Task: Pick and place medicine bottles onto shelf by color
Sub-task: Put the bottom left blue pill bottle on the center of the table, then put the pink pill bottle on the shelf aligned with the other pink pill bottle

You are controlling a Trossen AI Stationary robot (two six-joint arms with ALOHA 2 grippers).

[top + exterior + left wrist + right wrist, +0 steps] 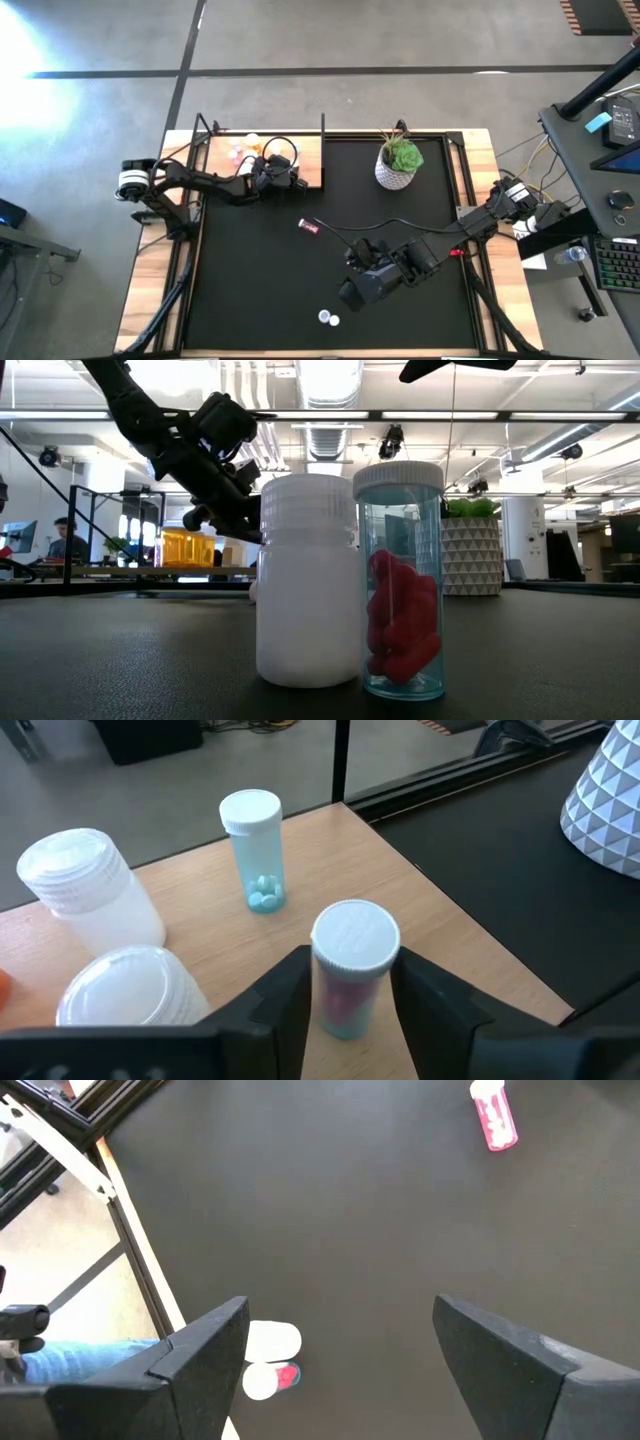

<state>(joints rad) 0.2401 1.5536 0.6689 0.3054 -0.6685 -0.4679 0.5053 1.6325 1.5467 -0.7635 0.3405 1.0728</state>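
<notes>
My left gripper (277, 178) is over the light wood shelf (310, 160), shut on a small white-capped bottle with pink contents (352, 970). Beside it on the shelf stand a pale blue bottle (256, 850) and two white bottles (85, 890). A pink bottle (308, 227) lies on its side on the black mat (250, 280). A white bottle (305, 580) and a clear bottle of red pills (400, 580) stand together near the mat's near edge. My right gripper (352, 292) is open and empty above the mat, just beyond that pair (270, 1360). My left gripper pinches the bottle's body (345, 1005) just below its white cap between its two fingers (290, 1005). The fingers come at it slanting down from above. The bottle stands upright, and its base is at the shelf's surface; whether it rests there I cannot tell.
A green plant in a white patterned pot (399, 163) stands at the mat's far right. An orange bottle (188, 547) also stands on the shelf. Black frame posts (322, 135) rise at the shelf's far edge. The middle of the mat holds the pink bottle.
</notes>
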